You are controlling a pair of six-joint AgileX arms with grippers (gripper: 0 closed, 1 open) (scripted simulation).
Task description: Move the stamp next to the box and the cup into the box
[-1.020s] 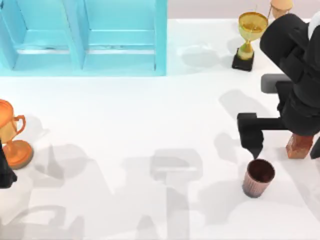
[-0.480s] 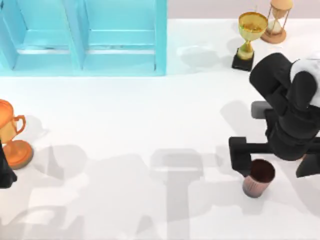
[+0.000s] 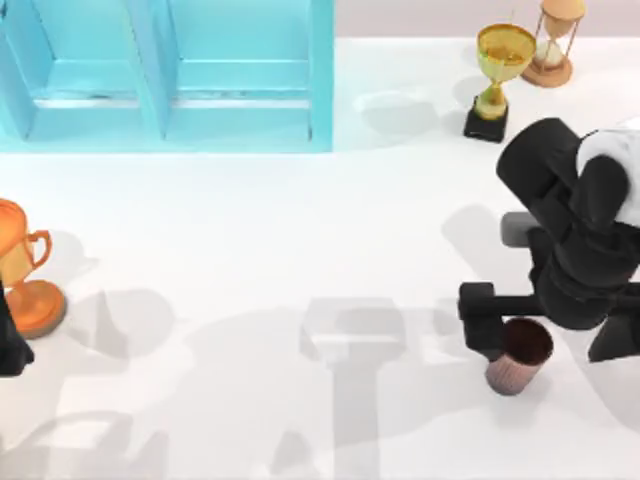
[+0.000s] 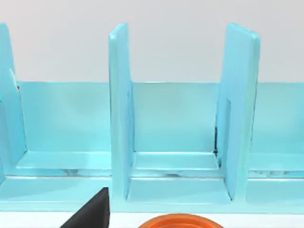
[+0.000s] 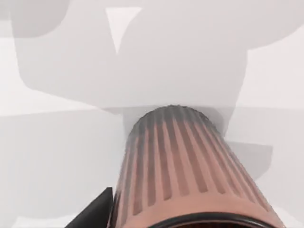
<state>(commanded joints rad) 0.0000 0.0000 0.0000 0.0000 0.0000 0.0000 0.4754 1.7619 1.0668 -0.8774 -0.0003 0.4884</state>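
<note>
Cup [image 3: 518, 355] stands upright on the table [image 3: 300, 230] at the right gripper [image 3: 548, 335], whose two fingers sit one on each side of it. The left finger [image 3: 480, 320] touches or nearly touches the ribbed wall; the other finger, at the frame's right edge, stands apart from it, so the gripper is spread around the cup rather than pinching it. In the right wrist view the cup [image 5: 190, 166] fills the foreground, its rim cut off at the edge, with one dark fingertip [image 5: 95, 213] just beside it. The arm hides whatever lies behind the gripper, and the stamp cannot be made out. Beyond the gripper stand a gold trophy [image 3: 497, 75] and an hourglass [image 3: 553, 40]. Well apart, across the table, is the blue box [image 3: 165, 75], its compartments bare. The left gripper [image 3: 10, 345] is parked at the left edge by an orange trophy [image 3: 25, 265]; I cannot tell how its fingers stand.
</note>
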